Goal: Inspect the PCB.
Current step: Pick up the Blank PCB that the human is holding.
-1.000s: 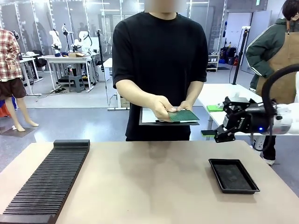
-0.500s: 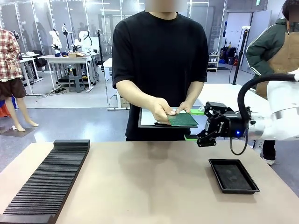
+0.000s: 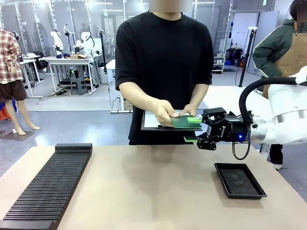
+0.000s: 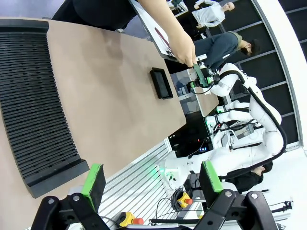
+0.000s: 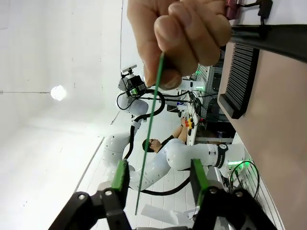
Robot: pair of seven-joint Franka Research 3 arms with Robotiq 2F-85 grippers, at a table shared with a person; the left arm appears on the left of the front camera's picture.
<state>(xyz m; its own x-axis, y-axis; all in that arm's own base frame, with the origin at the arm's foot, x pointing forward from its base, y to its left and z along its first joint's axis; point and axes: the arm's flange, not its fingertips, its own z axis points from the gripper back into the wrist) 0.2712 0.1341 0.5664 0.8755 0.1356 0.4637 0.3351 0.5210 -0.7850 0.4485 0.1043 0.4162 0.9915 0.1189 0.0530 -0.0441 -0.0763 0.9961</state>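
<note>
The person across the table holds the PCB [image 3: 182, 121], a thin green board, on a white clipboard [image 3: 152, 120] at waist height. My right gripper [image 3: 193, 130] reaches in from the right, one green pad above the board's right edge and one below. In the right wrist view the PCB [image 5: 151, 124] is an edge-on green line pinched in the person's fingers [image 5: 182, 33]. It hangs between my right gripper's [image 5: 159, 165] pads with a gap on each side, so the jaws are open. My left gripper [image 4: 152, 182] is open and holds nothing, high over the table's near left.
A shallow black tray [image 3: 240, 180] lies on the table at the right, below my right arm. A long black slotted rack [image 3: 48, 187] runs along the left side. Another person stands at the far right behind my right arm.
My right gripper has moved left from beside the person to straddle the PCB's right edge, and its jaws have narrowed. The person has kept the board nearly still. The left gripper has not changed.
</note>
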